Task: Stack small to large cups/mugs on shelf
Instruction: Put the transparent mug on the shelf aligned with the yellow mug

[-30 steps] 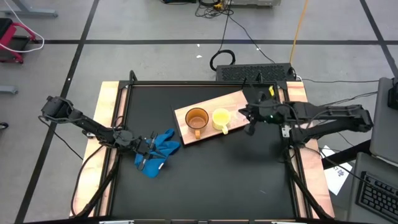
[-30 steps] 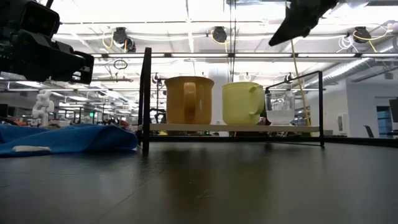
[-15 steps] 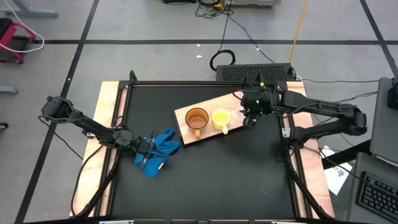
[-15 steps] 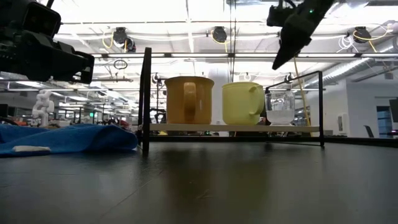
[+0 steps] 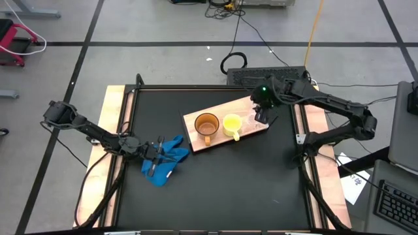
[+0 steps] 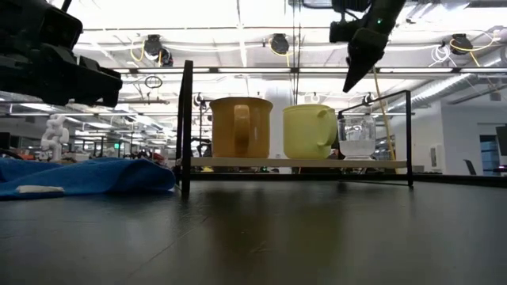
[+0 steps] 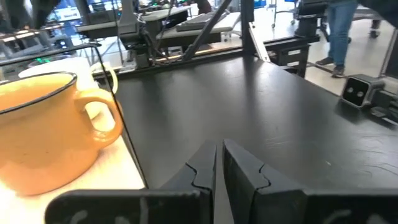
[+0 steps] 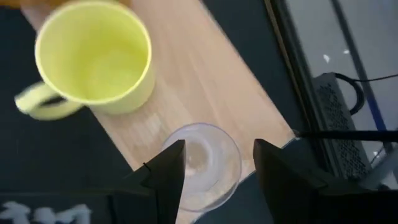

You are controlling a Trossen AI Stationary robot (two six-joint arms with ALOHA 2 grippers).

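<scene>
Standing in a row on the pale wood shelf (image 5: 225,108): orange-brown mug (image 5: 206,124), yellow mug (image 5: 232,123), clear plastic cup (image 8: 202,163); all three upright and empty. Cup sits at the shelf's right end, close to its edge. Right gripper (image 8: 214,165) hovers above the cup, jaws released, one either side, not touching. Left gripper (image 5: 157,152) at the crumpled blue cloth (image 5: 168,158), jaws clenched. Smooth black tabletop (image 5: 228,189) bare at the near side.

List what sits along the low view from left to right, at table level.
Blue cloth → orange-brown mug → yellow mug → clear plastic cup, the three vessels standing on the wood board.
</scene>
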